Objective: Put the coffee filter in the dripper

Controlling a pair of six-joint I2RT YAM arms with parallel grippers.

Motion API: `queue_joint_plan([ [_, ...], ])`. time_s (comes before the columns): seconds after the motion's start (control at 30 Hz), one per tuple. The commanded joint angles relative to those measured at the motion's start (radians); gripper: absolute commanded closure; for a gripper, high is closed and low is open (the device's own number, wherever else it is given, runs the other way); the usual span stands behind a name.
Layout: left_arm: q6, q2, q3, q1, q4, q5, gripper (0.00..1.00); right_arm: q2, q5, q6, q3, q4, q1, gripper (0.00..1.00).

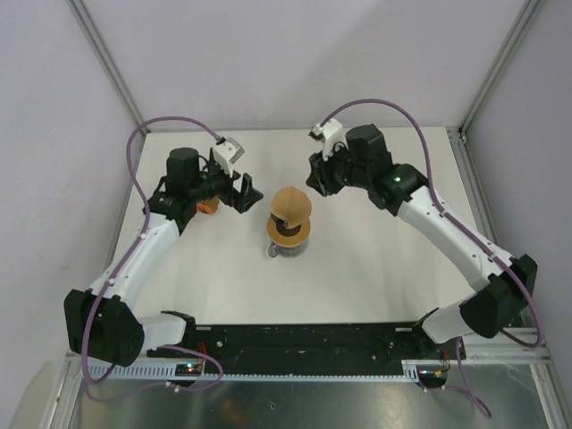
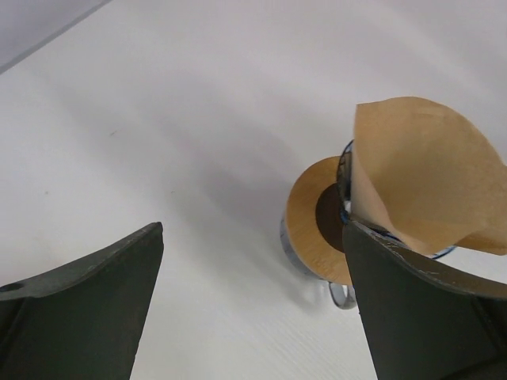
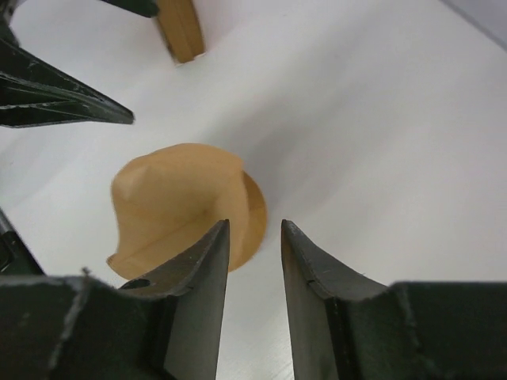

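Observation:
The light-brown coffee filter point(image 1: 291, 205) sits point-down in the dripper, its top edge sticking up. Only a thin blue rim of the dripper point(image 2: 345, 180) shows, under the filter point(image 2: 420, 170). The dripper rests on a flat wooden ring point(image 2: 307, 222) on a grey mug point(image 1: 286, 249). My left gripper point(image 1: 247, 192) is open and empty, just left of the stack; in its wrist view point(image 2: 253, 229) the right finger point(image 2: 420, 309) overlaps the filter's base. My right gripper point(image 1: 317, 179) is open a little and empty, up and right of the filter point(image 3: 170, 202).
The orange box-like holder point(image 1: 207, 206) stands behind my left gripper, also seen in the right wrist view point(image 3: 181, 30). The mug's handle point(image 2: 341, 295) points toward the table's near side. Metal frame posts rise at the back corners.

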Motion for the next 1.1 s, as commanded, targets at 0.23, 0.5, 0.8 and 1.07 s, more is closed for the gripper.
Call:
queue_joint_plan([
  [0.23,0.005,-0.030,-0.133,0.064,0.345,-0.298,0.00,-0.215,-0.025,0.159,-0.294,0.271,-0.409,0.41],
  [0.5,-0.080,-0.032,-0.328,0.183,0.657,-0.341,0.00,-0.271,0.142,0.227,-0.550,0.489,-0.581,0.29],
  [0.8,-0.160,0.021,-0.497,0.301,0.894,-0.325,0.00,-0.273,0.327,0.204,-0.795,0.792,-0.622,0.29],
  [1.07,-0.195,0.067,-0.591,0.302,1.038,-0.377,0.00,-0.227,0.346,0.193,-0.897,0.949,-0.632,0.28],
])
